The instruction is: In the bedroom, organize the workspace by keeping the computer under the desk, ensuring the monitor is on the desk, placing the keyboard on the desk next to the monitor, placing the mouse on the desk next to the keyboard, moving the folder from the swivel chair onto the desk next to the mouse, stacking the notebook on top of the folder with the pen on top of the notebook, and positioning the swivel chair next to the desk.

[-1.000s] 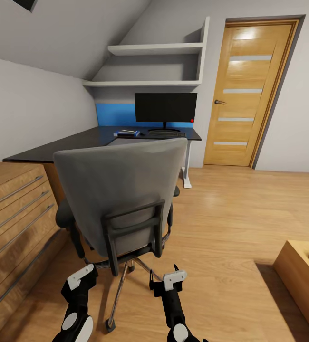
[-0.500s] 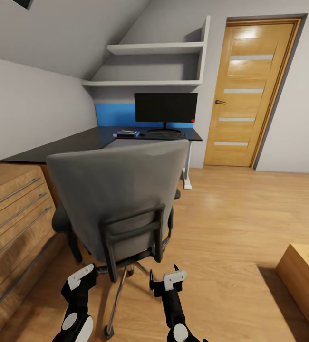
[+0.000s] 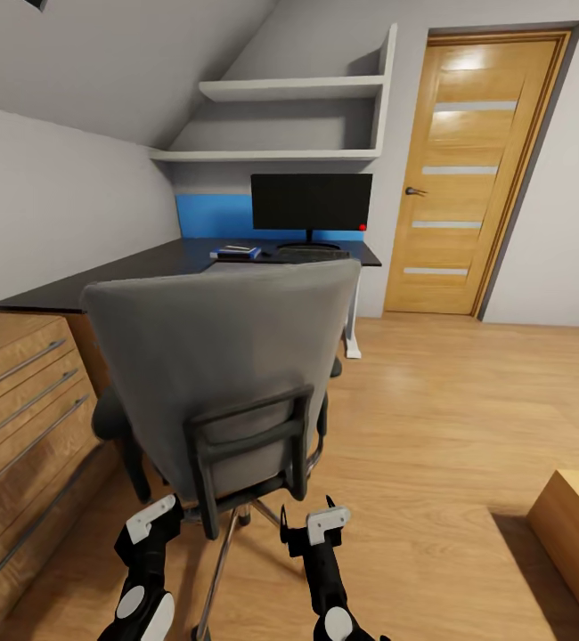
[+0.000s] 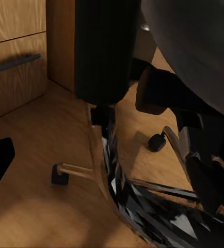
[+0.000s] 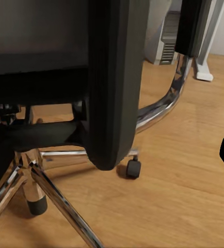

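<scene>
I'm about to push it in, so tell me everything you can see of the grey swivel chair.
The grey upholstered swivel chair stands upright on the light wood floor, its tall back toward the camera, facing the glossy black desk. A black frame bracket crosses the lower back; black armrests show at both sides. Its chrome star base rides on black castors. Both grippers hang just behind it; contact cannot be told.

Grey, black, oak and one blue strip

The swivel chair (image 3: 227, 356) is showing grey upholstery on a black frame with a chrome base; the desk (image 3: 147, 267) is gleaming black, the monitor (image 3: 311, 202) black with a red dot, the folder (image 3: 234, 252) blue, the door (image 3: 468, 169) oak.
</scene>
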Available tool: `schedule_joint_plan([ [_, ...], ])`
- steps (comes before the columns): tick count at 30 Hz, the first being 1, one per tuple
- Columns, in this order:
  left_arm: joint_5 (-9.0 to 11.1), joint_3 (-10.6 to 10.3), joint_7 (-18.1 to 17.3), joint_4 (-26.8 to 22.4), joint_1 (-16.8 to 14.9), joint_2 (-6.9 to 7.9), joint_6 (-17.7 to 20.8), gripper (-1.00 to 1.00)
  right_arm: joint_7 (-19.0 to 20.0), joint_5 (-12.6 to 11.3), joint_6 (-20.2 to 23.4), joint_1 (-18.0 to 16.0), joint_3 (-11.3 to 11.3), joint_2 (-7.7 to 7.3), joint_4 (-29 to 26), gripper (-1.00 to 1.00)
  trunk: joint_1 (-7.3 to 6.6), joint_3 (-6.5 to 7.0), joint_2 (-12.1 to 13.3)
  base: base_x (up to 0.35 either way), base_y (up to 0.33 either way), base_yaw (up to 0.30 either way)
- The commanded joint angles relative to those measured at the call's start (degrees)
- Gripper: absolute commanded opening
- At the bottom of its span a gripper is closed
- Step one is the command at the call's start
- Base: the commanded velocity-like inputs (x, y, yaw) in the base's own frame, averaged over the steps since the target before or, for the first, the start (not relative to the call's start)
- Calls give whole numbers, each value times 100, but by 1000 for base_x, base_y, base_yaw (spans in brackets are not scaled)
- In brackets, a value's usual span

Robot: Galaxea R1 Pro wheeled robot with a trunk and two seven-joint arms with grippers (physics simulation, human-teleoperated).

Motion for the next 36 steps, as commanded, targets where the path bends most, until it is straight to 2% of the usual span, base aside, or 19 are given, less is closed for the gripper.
schedule_joint_plan([
  [1, 53, -22, 24, 1, -3, 4, -33, 100, -31, -36, -31, -7, 26, 0, 9, 100, -1, -5, -2, 5, 0, 0],
  [36, 44, -22, 15, 1, -3, 4, -33, 100, -31, -36, -31, -8, 26, 0, 90, 100, -1, -5, -2, 0, -34, 0],
])
